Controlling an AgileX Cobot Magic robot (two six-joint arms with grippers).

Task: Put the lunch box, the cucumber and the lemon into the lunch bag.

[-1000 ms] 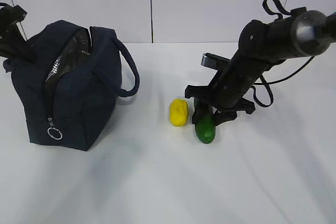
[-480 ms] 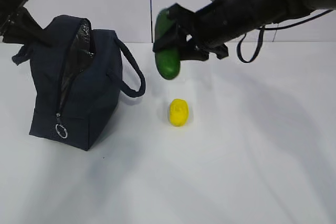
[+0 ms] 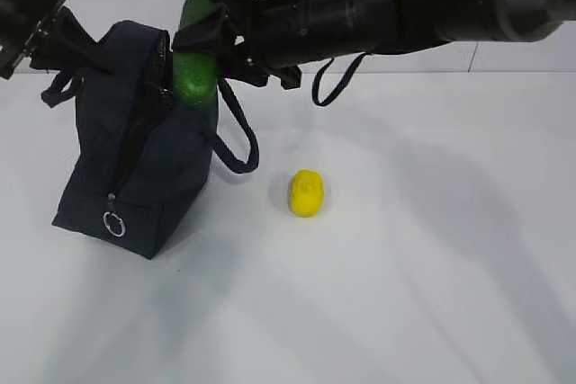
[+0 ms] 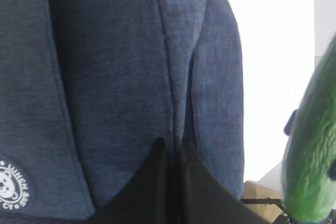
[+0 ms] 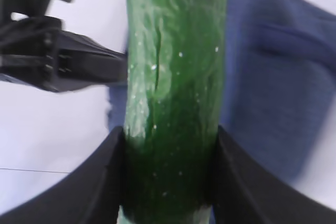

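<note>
The right gripper (image 3: 209,47) was clamped on the cucumber (image 3: 195,47), its two black fingers (image 5: 100,182) pressed against opposite sides of the glossy green skin, as the right wrist view showed directly. The cucumber was held nearly upright in the air, its lower end level with the open top of the lunch bag (image 3: 135,159) and against the bag's right upper edge, clear of the table. The right arm reached across from the right edge of the exterior view to the left half of the table. The lunch bag, of dark navy fabric, stood on the white table (image 3: 405,267) near its left edge, tilted with its top leaning to the right and its zipper open. A silver ring pull (image 3: 114,223) hung at the low end of the zipper on the near face. One padded loop handle (image 3: 238,137) hung down the right side of the bag. The left gripper (image 3: 67,38) was closed, its jaws pinching fabric at the upper left of the bag; the left wrist view showed the closed fingers (image 4: 157,182) against navy cloth. The lemon (image 3: 307,192) lay on the table near its centre, to the right of the bag and apart from it
</note>
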